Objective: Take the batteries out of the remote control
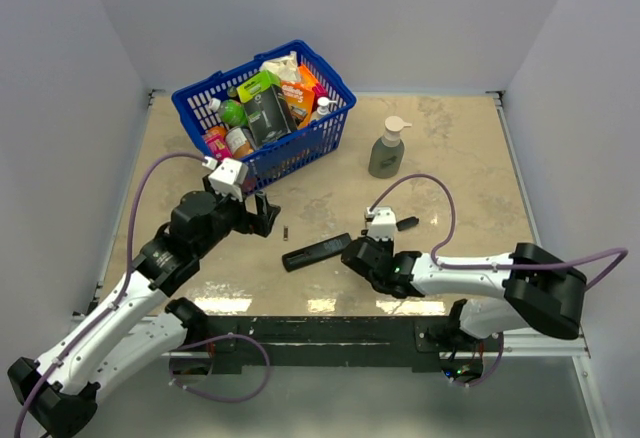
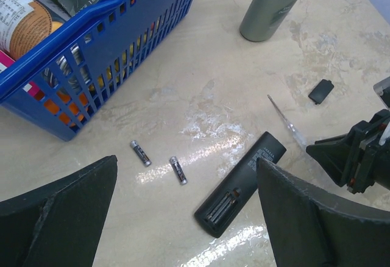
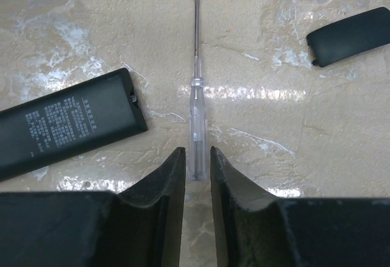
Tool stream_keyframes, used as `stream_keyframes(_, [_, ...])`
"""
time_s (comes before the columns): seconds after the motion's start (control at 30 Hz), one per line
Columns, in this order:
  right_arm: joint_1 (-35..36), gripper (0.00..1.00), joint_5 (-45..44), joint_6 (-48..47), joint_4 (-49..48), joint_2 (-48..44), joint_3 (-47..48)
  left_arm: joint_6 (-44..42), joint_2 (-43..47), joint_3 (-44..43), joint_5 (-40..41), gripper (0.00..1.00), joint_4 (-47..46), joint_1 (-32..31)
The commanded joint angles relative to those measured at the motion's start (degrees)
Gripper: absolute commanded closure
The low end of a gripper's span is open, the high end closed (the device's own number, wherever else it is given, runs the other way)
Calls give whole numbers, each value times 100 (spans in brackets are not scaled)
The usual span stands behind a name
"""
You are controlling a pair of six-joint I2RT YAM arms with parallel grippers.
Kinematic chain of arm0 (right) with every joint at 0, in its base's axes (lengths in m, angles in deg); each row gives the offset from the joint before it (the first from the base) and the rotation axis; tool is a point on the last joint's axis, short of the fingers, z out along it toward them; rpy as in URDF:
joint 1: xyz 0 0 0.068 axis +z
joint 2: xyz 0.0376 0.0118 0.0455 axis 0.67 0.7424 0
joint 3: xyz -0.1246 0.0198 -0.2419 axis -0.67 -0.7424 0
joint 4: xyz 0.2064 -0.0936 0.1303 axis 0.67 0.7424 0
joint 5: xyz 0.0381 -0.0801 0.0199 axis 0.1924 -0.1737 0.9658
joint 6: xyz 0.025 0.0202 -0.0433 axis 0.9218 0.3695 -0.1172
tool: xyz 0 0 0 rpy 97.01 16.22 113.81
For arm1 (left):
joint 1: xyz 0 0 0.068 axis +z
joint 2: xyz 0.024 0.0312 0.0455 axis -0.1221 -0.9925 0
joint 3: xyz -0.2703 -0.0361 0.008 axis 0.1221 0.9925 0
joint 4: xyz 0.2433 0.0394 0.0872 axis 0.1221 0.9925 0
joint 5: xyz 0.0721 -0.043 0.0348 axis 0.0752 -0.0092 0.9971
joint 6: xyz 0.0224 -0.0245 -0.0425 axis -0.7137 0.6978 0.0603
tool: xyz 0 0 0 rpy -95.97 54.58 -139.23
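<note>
The 2 batteries (image 2: 141,153) lie on the desk (image 2: 201,66) beside the remote (image 2: 241,183); the job looks done. The left hand (image 2: 187,158) is open. The right hand (image 3: 197,151) is round the screwdriver (image 3: 196,96), grip unclear. Next, both should pull away.

We see a glossy beige marbled table (image 1: 470,158) boxed in by plain pale grey walls (image 1: 330,8) at the back and on both sides. Bright white glare (image 1: 225,304) streaks the tabletop near its front edge.
</note>
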Motion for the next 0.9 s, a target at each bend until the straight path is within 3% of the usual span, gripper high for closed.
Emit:
stream_keyframes(0.0, [-18, 70, -111, 197, 371, -368, 241, -135, 31, -97, 120, 0, -119, 16])
stream_keyframes(0.07, [-18, 53, -111, 162, 583, -667, 329, -135, -13, -105, 85, 0, -111, 16])
stream_keyframes(0.2, [-9, 34, -6, -179, 1005, -1326, 531, -152, -40, -132, 6, 0, -111, 24])
stream_keyframes(0.23, [-18, 2, 30, -320, 1006, -1449, 575, -153, -40, -132, -37, 0, -119, 16])
stream_keyframes(0.4, [-18, 1, 653, -1262, 962, -2353, 952, -153, 197, -88, -389, 0, -347, 16])
stream_keyframes(0.53, [-18, 1, 1215, -718, 1261, -2838, 1313, -161, 513, 44, -749, 0, -699, 25])
stream_keyframes(0.67, [-9, 1, 1156, -472, 1427, -3330, 1568, -179, 890, 149, -952, 0, -884, 16])
stream_keyframes(0.87, [-18, 1, 1058, -840, 1577, -4269, 1771, -161, 1199, 290, -917, 0, -998, 16])
